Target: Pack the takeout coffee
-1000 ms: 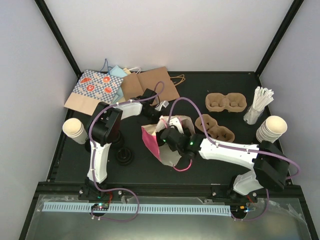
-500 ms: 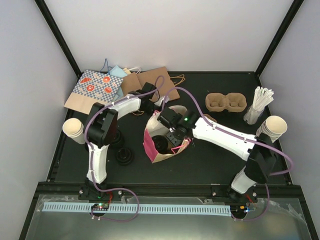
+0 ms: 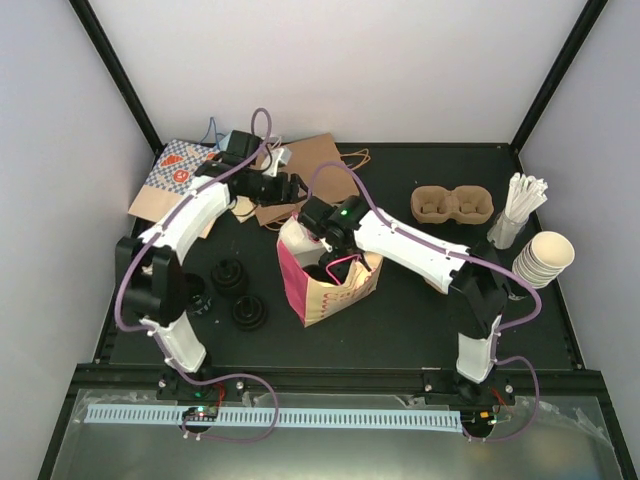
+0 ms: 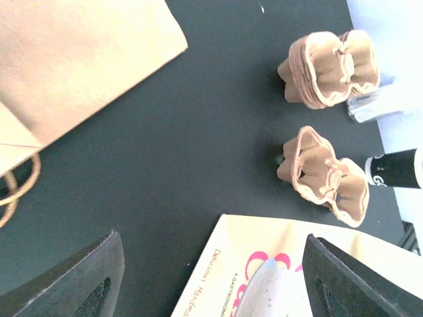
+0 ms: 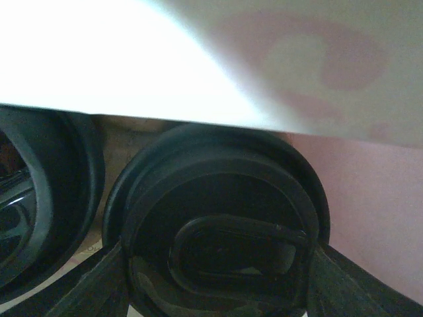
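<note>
A cream and pink paper bag (image 3: 330, 295) stands upright in the middle of the table. My right gripper (image 3: 326, 258) reaches down into its mouth. In the right wrist view the black lid of a takeout coffee (image 5: 218, 218) sits between my fingers, which press on both of its sides. The rim of a second black lid (image 5: 39, 198) shows to its left, inside the bag. My left gripper (image 3: 288, 186) hovers behind the bag, open and apart from it. Its fingers (image 4: 86, 284) stand wide over the bag's printed edge (image 4: 264, 264).
Two brown cup carriers (image 3: 452, 205) (image 3: 432, 258) lie right of the bag. A glass of sticks (image 3: 515, 212) and stacked cream cups (image 3: 545, 258) stand at the far right. Black lid stacks (image 3: 228, 280) (image 3: 248, 313) sit front left. Flat paper bags (image 3: 315, 165) lie at the back.
My left gripper opened, let go of the bag and rose up and back. The bag stayed upright. My right gripper stayed inside it, holding the lid.
</note>
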Controlling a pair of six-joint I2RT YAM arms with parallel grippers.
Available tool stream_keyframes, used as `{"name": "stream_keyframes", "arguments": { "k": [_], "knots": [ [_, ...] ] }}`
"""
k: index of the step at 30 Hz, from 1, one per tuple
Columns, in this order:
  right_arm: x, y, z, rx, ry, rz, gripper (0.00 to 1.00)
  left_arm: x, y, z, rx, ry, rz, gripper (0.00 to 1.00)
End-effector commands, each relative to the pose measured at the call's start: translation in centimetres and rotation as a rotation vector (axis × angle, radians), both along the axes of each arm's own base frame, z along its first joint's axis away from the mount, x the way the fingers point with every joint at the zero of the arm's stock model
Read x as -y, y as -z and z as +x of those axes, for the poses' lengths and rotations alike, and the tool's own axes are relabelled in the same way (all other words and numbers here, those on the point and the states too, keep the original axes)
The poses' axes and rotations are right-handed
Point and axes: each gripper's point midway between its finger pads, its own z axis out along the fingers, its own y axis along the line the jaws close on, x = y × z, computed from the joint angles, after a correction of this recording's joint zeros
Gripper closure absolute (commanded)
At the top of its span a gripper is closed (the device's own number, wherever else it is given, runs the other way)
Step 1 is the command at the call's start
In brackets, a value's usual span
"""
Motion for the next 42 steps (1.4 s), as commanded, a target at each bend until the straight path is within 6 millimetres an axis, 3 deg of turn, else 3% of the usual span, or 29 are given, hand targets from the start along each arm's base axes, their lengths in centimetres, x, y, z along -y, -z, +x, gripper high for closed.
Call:
{"name": "stream_keyframes", "arguments": {
  "k": [1, 7, 11, 15, 21, 24, 28, 36, 42],
  "knots": [
    [0.2, 3.0, -0.5, -0.081, 0.003, -0.039, 0.5, -2.4, -4.2, -1.2, 0.113, -0.082, 0.088, 0.23],
    [1.4, 4.8, -1.2, -0.111, 0.028, -0.065, 0.49, -4.4, -7.8, -4.1, 0.215, -0.142, 0.099, 0.22],
    [1.4, 3.9, -0.7, -0.08, 0.047, -0.051, 0.49, -4.8, -10.1, -7.3, 0.304, -0.116, 0.061, 0.22],
    [1.2, 2.6, -0.4, -0.057, 0.049, -0.026, 0.49, -4.3, -13.9, -12.4, 0.432, -0.032, -0.033, 0.23],
    [1.3, 2.6, -0.4, -0.054, 0.054, -0.023, 0.49, -1.0, -20.1, -22.5, 0.751, 0.222, -0.24, 0.29],
    [1.2, 2.6, -0.5, -0.052, 0.057, -0.013, 0.49, 0.3, -21.3, -25.7, 0.846, 0.298, -0.312, 0.29],
    [1.1, 2.5, -0.5, -0.053, 0.058, -0.005, 0.49, 2.0, -20.0, -26.3, 0.819, 0.327, -0.299, 0.31],
    [1.1, 2.4, -0.7, -0.057, 0.058, 0.003, 0.49, 5.7, -17.0, -24.7, 0.807, 0.351, -0.184, 0.28],
    [1.1, 2.2, -0.7, -0.056, 0.054, 0.001, 0.48, 7.9, -15.8, -24.6, 0.807, 0.406, -0.119, 0.36]
  ]
}}
